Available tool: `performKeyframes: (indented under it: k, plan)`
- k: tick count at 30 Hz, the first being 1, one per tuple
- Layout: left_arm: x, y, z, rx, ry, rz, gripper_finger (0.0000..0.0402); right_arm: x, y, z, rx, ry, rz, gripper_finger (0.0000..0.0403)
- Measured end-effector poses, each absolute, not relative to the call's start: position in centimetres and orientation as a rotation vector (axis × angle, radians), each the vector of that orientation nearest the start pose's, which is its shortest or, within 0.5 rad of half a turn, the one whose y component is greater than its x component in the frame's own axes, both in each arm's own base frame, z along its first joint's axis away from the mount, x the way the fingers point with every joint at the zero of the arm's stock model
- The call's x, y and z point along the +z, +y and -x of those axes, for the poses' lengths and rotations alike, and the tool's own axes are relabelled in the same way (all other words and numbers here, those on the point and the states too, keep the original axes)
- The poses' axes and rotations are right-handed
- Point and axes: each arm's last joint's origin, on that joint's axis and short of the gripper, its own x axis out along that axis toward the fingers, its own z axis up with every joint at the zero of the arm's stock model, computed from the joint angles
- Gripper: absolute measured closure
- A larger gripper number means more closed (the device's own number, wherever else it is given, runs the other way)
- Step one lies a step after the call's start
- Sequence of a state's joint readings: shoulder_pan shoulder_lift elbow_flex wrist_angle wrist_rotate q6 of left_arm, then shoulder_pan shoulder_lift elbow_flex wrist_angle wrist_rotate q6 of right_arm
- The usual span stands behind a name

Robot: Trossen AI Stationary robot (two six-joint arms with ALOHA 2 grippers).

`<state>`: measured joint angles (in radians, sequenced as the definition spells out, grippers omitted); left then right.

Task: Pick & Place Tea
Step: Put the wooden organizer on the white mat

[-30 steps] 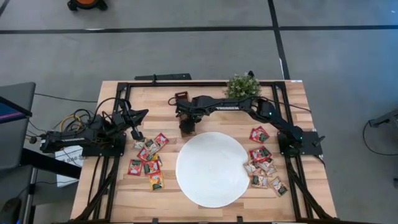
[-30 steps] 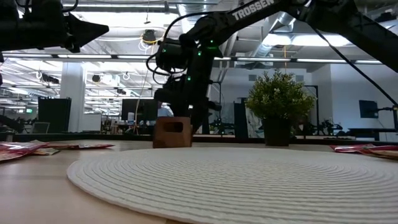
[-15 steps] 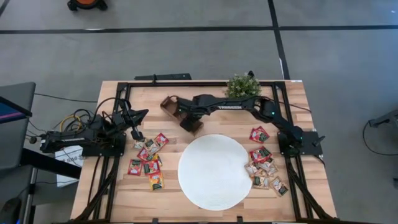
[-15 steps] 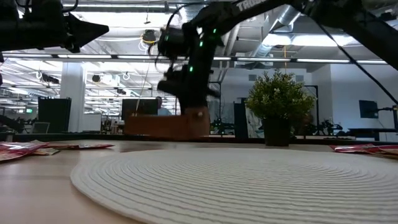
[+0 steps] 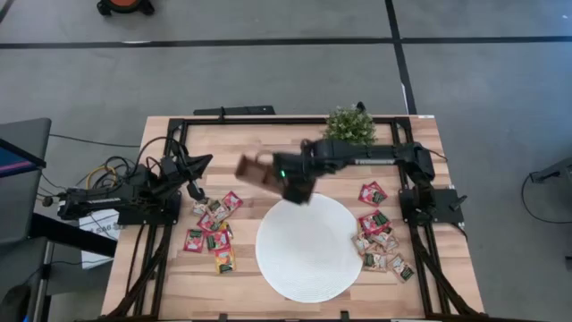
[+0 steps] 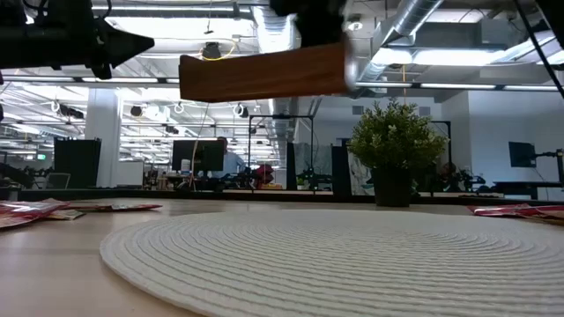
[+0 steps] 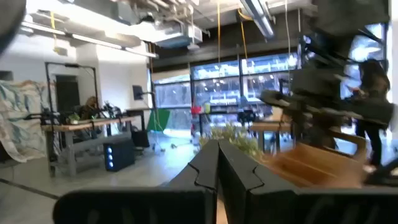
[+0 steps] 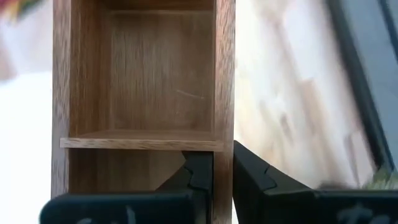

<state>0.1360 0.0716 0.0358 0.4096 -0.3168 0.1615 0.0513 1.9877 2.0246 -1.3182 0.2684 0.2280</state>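
1. High view: the wooden box [image 5: 261,172] is held by the right gripper [image 5: 290,183] above the table's [image 5: 295,143] middle, at the far rim of the white disc [image 5: 308,246]; its long axis runs across the table towards the left arm. The tea sachets [image 5: 213,228] lie in one cluster at the left of the disc, another [image 5: 380,237] at the right. The left gripper [image 5: 198,192] waits near the left cluster, fingers shut.

2. Low view: the box [image 6: 263,72] hangs level, well clear of the disc [image 6: 335,251]; the plant [image 6: 395,145] stands behind.

3. Left wrist view: fingers [image 7: 239,171] are pressed together, holding nothing.

4. Right wrist view: fingers [image 8: 249,174] are clamped on the box wall [image 8: 224,74].
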Motion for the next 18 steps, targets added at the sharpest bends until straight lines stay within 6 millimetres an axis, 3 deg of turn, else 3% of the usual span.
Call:
performKeyframes:
  k: [6, 10, 14, 18]
  plan:
    - [20.8, 2.1, -9.0, 0.474, -0.338, -0.110, 0.0401, 31.2, 8.0, -37.8, -0.146, 1.391, 0.210, 0.0385]
    - [20.9, 2.1, -9.0, 0.472, -0.340, -0.104, 0.0401, 28.5, 10.9, -37.2, 0.003, 1.397, 0.273, 0.0378]
    - [20.9, 2.1, -9.0, 0.473, -0.341, -0.103, 0.0401, 26.8, 10.6, -35.3, 0.025, 1.402, 0.261, 0.0385]
    - [20.9, 2.1, -9.0, 0.472, -0.342, -0.103, 0.0401, 24.8, 8.8, -33.1, 0.026, 1.330, 0.166, 0.0385]
